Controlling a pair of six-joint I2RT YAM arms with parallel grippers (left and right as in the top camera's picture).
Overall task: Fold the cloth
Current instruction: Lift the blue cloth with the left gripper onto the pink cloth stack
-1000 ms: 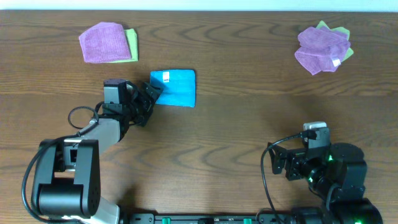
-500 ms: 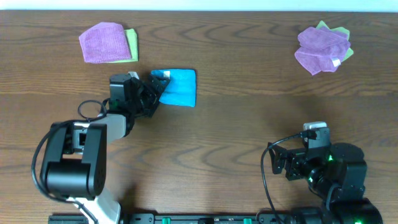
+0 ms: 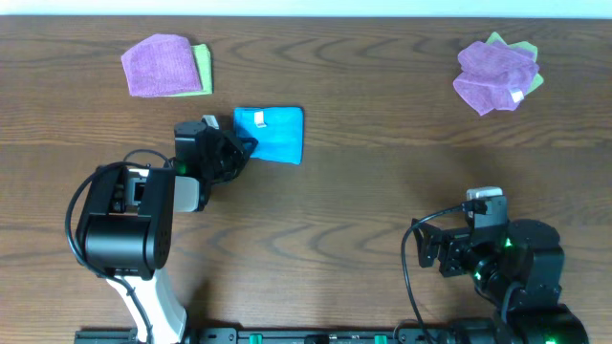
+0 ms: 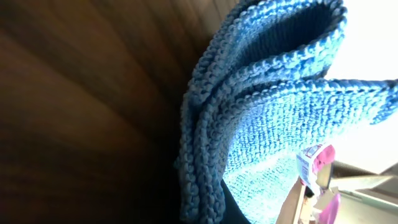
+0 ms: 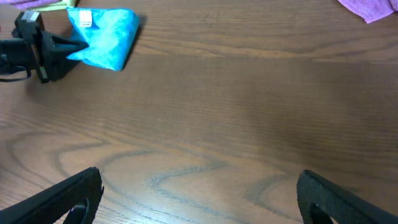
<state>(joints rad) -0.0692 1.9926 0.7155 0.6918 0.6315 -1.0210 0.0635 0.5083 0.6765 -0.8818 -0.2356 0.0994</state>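
Note:
The cloth is a bright blue folded rectangle with a small white tag, lying left of the table's middle. My left gripper reaches in from the left and is shut on the cloth's left edge. In the left wrist view the stacked blue layers fill the middle and right of the frame and run down between the jaws; the fingers themselves are mostly hidden in shadow. The right wrist view shows the cloth far off at the upper left. My right gripper stands open over bare wood near the front right, holding nothing.
A purple cloth lies over a light green one at the back left. A crumpled purple and green pile sits at the back right. The right arm's base fills the front right corner.
My left gripper slid right and slightly back onto the cloth's left edge, then shut on it. The cloth has shifted a little to the right. The right arm has not moved.

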